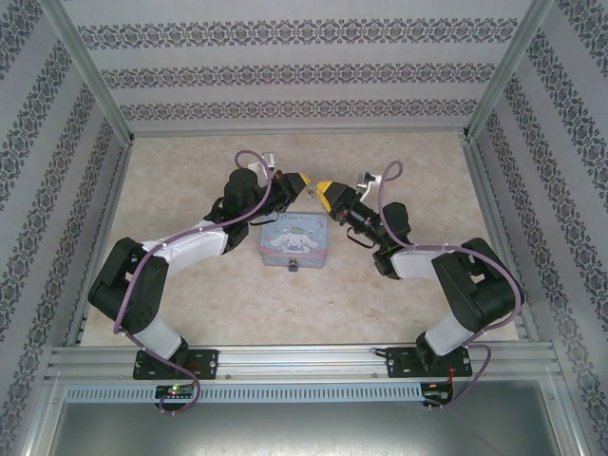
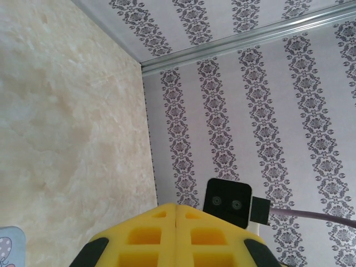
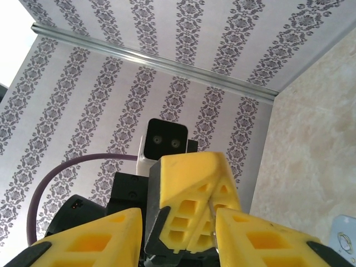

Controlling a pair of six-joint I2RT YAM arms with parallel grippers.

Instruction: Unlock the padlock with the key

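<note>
The two yellow-fingered grippers meet tip to tip above the far edge of the pastel blue-lilac cartoon-puppy tin box [image 1: 293, 242], which sits in the middle of the pale marbled table [image 1: 190, 171]. The left gripper [image 1: 302, 180] is pinched fully closed, its pads pressed flat together. The right gripper [image 1: 323, 188] stands part-way apart, with a finger on either side of the left one's tips. I judge this to be a handover or re-grip of the key, well short of any insertion.

The padlock [image 1: 294, 269], a tiny dark lock, seems to hang at the middle of the tin's near side (from above it is little more than a speck), nearer than both grippers and apart from them.

The next move calls for one gripper to hold the key firmly with its blade pointing out. That gripper then has to descend to the tin's near face while the other steadies the lock.

The right wrist view shows a detail also visible in the overhead view: a thin silvery sliver [image 3: 213, 222] at the left gripper's closed tips, possibly the key, though too slight to be sure. The left wrist view confirms the sealed seam between its pads, and the top view gives the padlock's place.
</note>
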